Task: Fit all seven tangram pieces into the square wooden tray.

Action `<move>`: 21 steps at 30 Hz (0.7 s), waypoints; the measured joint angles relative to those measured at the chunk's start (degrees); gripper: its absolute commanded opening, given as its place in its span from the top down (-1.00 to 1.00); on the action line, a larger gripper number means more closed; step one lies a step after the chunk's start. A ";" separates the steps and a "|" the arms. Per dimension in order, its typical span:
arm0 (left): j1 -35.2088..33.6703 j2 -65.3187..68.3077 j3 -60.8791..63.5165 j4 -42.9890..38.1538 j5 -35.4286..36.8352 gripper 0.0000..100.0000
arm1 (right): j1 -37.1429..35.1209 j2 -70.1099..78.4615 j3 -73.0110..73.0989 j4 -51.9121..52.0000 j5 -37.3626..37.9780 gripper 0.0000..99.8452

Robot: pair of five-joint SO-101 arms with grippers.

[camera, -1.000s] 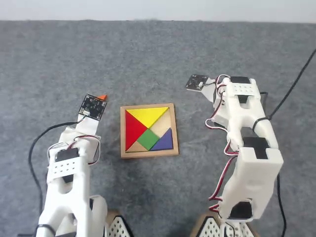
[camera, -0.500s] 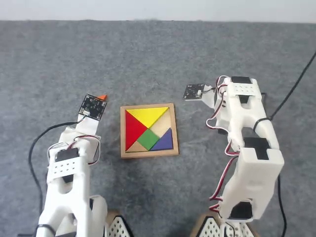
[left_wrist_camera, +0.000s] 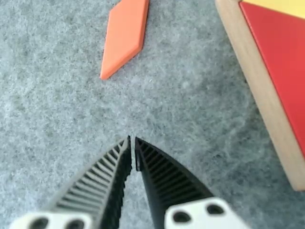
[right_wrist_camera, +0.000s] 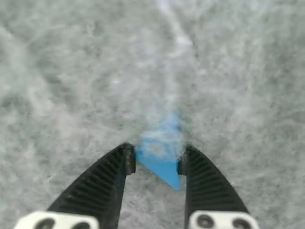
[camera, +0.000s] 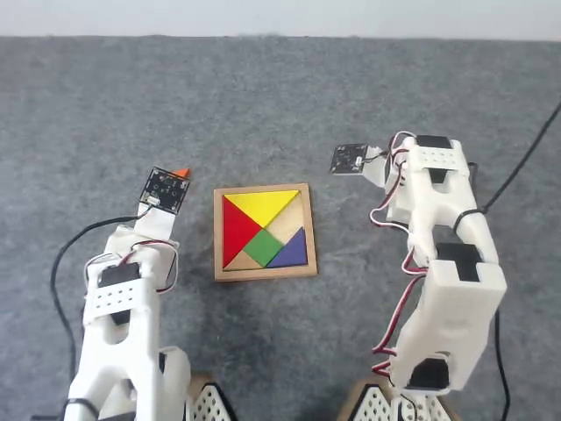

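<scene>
Near the middle of the grey desk lay the square wooden tray. It held a red triangle along its left side, a yellow triangle along its far side, a green square at the centre and a dark blue triangle toward its near right corner. The patches beside them were wood-coloured (whether pieces or bare tray floor I could not tell).

Off the tray's far left corner an orange parallelogram lay flat on the desk, apart from the tray rim. The left gripper pointed at the bare felt short of that piece, with its jaws drawn almost together and only a thin slit between the tips. It gripped nothing, and the orange piece lay well clear of both tips, ahead of them and a little to one side.

Beyond the tray's far right corner, the right gripper had a light blue triangle between its jaws. The jaws were narrow and pressed on the piece from both sides, and one corner of it stuck out past the tips. Whether that piece rested on the felt or hung just above it could not be made out.
</scene>
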 measured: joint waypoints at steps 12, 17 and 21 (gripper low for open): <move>0.00 0.00 0.00 0.00 0.00 0.97 | 0.00 0.00 -0.09 0.00 -2.37 0.83; 0.00 0.00 0.00 0.00 0.00 0.97 | 0.09 -0.97 -0.35 0.18 -6.51 0.88; 0.00 0.00 0.00 0.00 0.00 0.97 | 0.53 -4.40 -0.18 4.31 -8.53 0.88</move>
